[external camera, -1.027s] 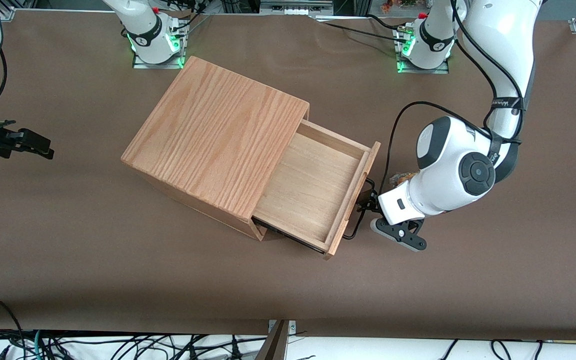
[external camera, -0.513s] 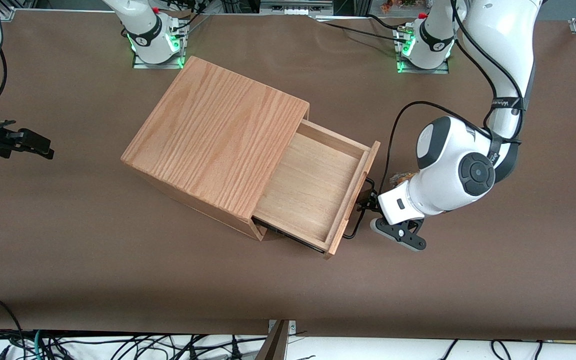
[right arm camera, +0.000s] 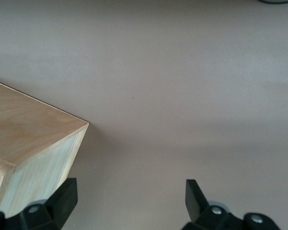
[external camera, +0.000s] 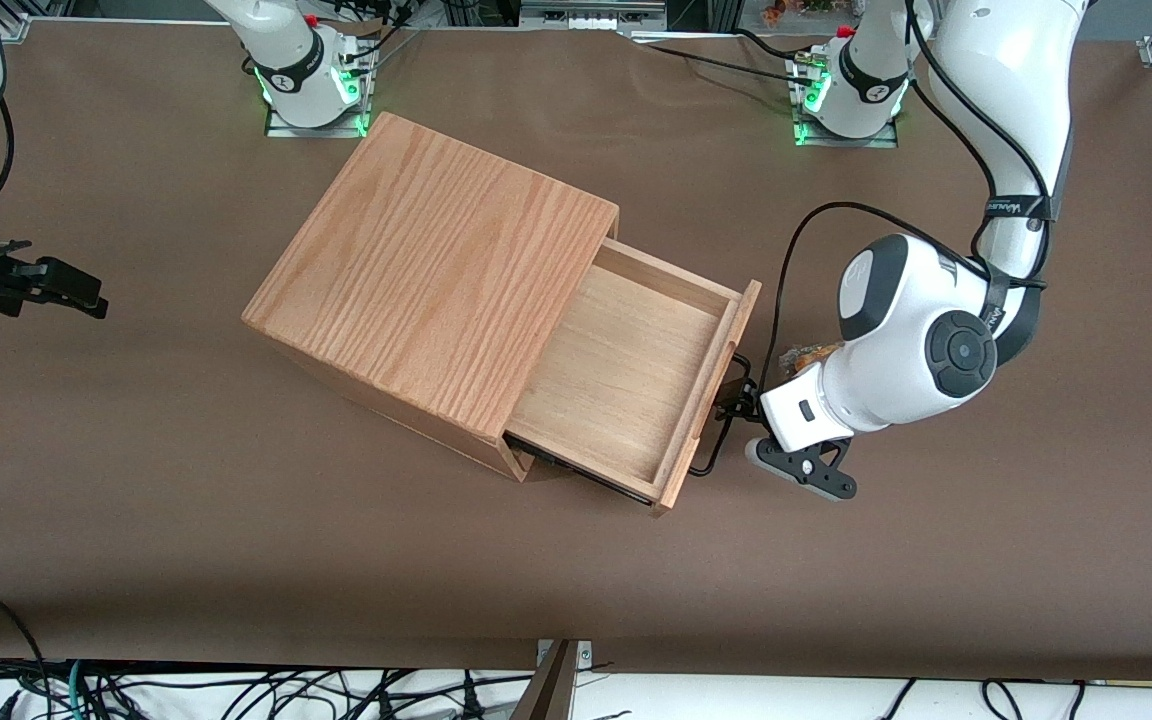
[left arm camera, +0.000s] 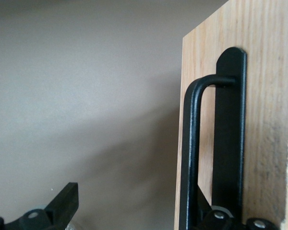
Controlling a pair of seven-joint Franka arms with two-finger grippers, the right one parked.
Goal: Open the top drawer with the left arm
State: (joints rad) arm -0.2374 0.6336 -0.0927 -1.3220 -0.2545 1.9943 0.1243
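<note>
Front view: my left arm (external camera: 911,345) is reaching to the drawer (external camera: 626,375), which is standing well out of the cabinet (external camera: 436,270) on the counter (external camera: 236,560); my claw (external camera: 736,397) is sitting at its front.

Wrist view: my fingers (left arm camera: 62,206) are spread wide, one beside the handle (left arm camera: 192,143), pinching nothing.

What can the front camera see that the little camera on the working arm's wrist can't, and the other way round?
Only the front view shows the whole cabinet, the pulled-out top drawer with its pale floor, the left arm and the table. Only the left wrist view shows the handle's bent end and black mounting plate against the oak-grain front. Both share the black handle and the claw, right at the handle in front of the drawer.
</note>
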